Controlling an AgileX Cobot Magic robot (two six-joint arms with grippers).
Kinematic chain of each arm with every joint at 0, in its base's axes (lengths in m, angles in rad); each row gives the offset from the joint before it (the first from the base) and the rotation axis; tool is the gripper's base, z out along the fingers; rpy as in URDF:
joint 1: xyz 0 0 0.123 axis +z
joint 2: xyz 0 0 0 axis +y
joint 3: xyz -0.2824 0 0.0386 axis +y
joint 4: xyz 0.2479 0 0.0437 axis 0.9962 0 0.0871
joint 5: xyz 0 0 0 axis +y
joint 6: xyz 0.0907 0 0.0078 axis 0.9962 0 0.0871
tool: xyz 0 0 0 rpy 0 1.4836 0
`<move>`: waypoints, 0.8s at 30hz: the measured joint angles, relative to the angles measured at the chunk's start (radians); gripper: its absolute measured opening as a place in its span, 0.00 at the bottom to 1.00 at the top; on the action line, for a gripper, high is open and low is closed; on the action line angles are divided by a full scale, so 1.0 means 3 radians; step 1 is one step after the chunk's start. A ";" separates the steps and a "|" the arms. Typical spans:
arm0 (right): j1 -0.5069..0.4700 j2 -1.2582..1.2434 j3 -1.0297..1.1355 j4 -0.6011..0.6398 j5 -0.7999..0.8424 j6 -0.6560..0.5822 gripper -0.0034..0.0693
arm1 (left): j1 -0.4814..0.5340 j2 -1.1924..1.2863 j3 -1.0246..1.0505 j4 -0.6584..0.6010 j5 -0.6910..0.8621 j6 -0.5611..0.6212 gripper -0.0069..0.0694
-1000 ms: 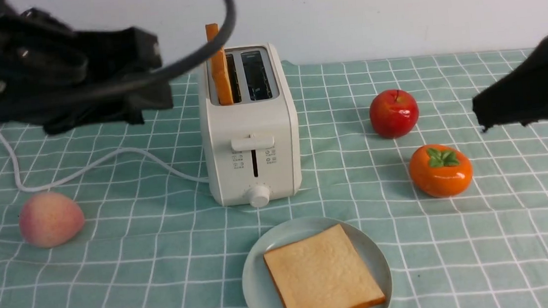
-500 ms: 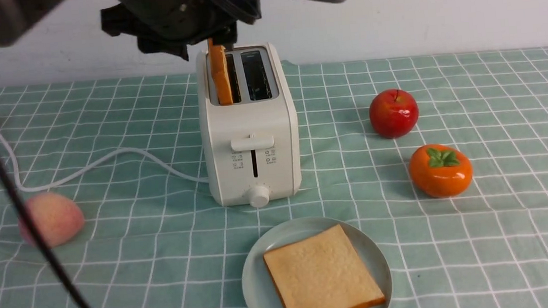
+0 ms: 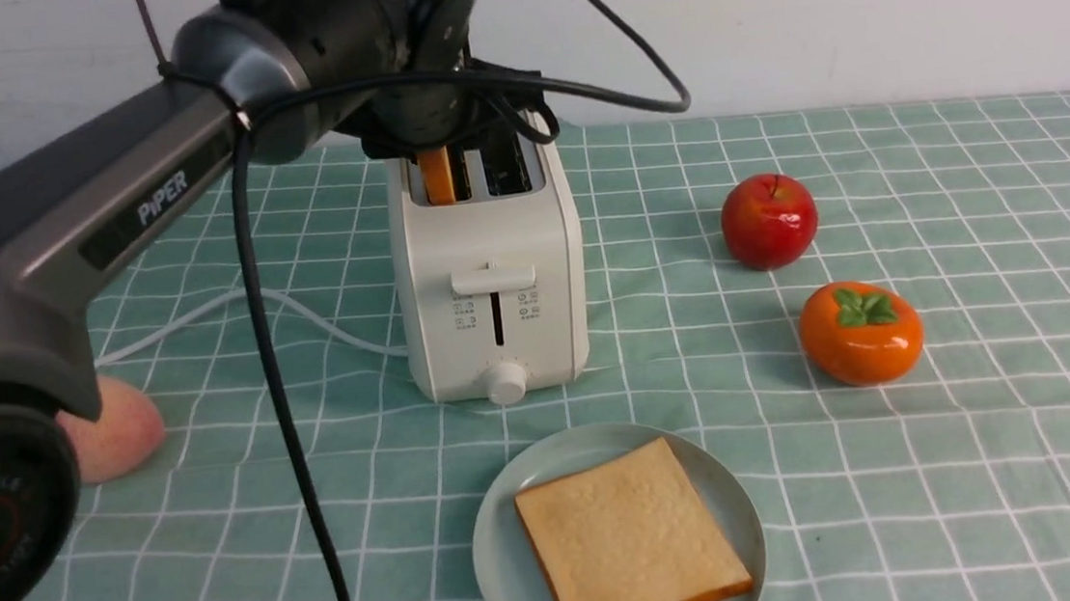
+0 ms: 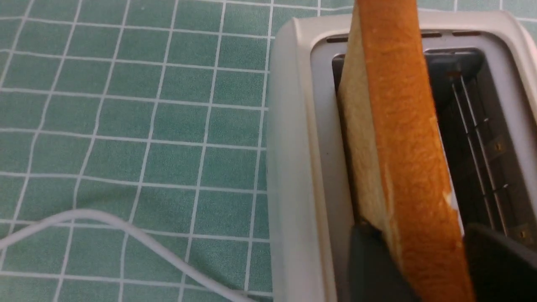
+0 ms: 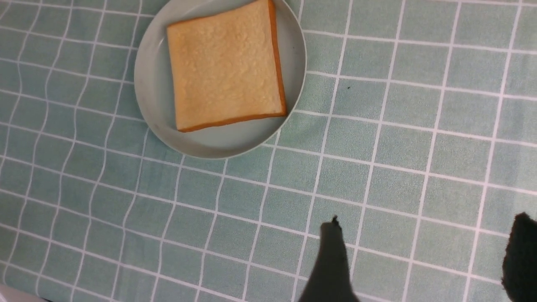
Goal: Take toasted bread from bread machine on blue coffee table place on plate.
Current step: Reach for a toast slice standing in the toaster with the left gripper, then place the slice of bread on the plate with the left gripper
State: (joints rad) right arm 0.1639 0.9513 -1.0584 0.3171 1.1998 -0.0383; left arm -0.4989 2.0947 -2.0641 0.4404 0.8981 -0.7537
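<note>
Arriving left end effector [image 4: 419, 230]: now down over the bread machine [image 3: 489, 275], open around the toasted bread [image 4: 398, 126] standing in it.
Right end effector [image 5: 426, 268]: open, empty, pulled back.
Nearby plate [image 3: 496, 546]: one slice [image 3: 629, 539] already there; lift-out next.

The left arm [image 3: 102, 222] swings in from the toaster's [image 3: 487, 247] 10 o'clock and now stretches across to its top. The left gripper [image 4: 423, 228], clear of the toaster a second ago, is now down on it. Its fingers [image 4: 369, 264] are still open on either side of the slice [image 4: 398, 126], whose upper part is now hidden from the front. The arm now covers part of the peach [image 3: 125, 428], and its cable [image 3: 290, 428] hangs at the toaster's 8 o'clock. The right gripper [image 5: 428, 218] drops from the toaster's 3 o'clock to its 4 o'clock.
</note>
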 joint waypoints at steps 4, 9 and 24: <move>0.0000 -0.0003 0.0003 -0.0035 -0.0003 0.0001 0.75 | 0.0025 -0.0183 -0.0012 -0.0041 0.0151 0.0249 0.19; 0.0000 -0.0003 0.0003 -0.0199 0.0003 0.0013 0.75 | 0.0028 -0.0760 -0.0012 -0.0099 0.0438 0.0656 0.20; 0.0000 -0.0003 0.0003 -0.0288 0.0069 0.0016 0.75 | 0.0046 -0.1795 0.2248 -0.3534 0.0307 0.2883 0.20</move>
State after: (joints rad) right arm 0.1639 0.9505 -1.0575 0.2307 1.2205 -0.0336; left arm -0.4851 1.5562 -1.3898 -0.6199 0.9902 0.1113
